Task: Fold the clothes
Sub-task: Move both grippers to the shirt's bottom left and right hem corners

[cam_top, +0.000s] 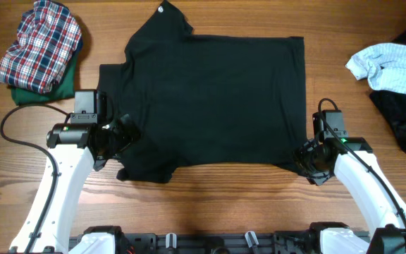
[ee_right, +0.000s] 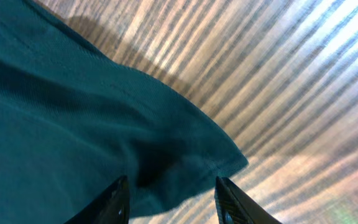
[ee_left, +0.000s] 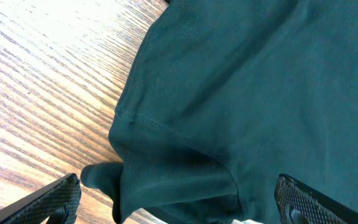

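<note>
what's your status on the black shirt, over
Left gripper open over near-left corner of black T-shirt. Right gripper astride near-right corner, grip unclear. Shirt spread out, unfolded. Nothing in the way; other clothes heaped aside.

Overhead camera: fixed above the table (cam_top: 210,204), facing straight down, far enough to take in the whole shirt (cam_top: 217,99). Left wrist camera: close above the shirt's near left sleeve (ee_left: 166,155), angled down. Right wrist camera: close above its near right corner (ee_right: 222,162). Both spots also appear in the overhead view.
</note>
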Controlling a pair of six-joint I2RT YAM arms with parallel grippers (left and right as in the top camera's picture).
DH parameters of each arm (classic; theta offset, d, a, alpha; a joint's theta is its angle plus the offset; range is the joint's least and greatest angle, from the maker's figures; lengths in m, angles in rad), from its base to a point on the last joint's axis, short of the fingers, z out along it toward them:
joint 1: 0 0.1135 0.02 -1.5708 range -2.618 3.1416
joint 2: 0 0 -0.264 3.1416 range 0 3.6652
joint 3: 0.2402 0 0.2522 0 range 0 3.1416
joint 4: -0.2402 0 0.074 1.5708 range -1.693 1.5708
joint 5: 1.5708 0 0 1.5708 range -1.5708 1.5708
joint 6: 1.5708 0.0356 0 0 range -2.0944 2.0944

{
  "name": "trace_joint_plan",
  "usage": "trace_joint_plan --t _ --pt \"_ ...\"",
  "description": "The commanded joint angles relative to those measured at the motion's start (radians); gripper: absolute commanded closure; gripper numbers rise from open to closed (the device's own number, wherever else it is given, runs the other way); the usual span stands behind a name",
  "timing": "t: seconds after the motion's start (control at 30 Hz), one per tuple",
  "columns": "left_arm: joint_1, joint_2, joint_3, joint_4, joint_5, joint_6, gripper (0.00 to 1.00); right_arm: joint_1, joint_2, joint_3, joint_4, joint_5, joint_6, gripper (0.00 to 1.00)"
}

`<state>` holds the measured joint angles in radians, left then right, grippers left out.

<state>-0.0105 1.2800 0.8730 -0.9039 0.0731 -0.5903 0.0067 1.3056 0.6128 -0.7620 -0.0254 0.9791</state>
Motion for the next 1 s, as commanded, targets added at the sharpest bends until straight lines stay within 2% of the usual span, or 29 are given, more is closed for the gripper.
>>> trace_joint_plan --t 0.0,0.27,0.43,0.73,0.83,0.97 --pt "0.002 -0.001 -0.006 0.003 -0.014 -0.021 0.0 0.0 0.008 -0.048 0.036 -0.028 -0.01 0.56" --pt "0.002 -0.001 -0.006 0.003 -0.014 -0.021 0.0 0.0 0.008 -0.073 0.052 -0.081 -0.066 0.55" --pt "0.002 -0.001 -0.006 0.006 -0.014 -0.021 0.0 0.0 0.008 -0.077 0.058 -0.087 -0.09 0.51" --pt "0.002 -0.001 -0.006 0.007 -0.014 -0.02 0.0 0.0 0.052 -0.085 0.107 -0.092 -0.128 0.53" --pt "0.002 -0.001 -0.006 0.007 -0.014 -0.02 0.0 0.0 0.074 -0.085 0.132 -0.107 -0.158 0.6" --pt "0.002 -0.001 -0.006 0.007 -0.014 -0.02 0.0 0.0 0.099 -0.085 0.156 -0.109 -0.183 0.81"
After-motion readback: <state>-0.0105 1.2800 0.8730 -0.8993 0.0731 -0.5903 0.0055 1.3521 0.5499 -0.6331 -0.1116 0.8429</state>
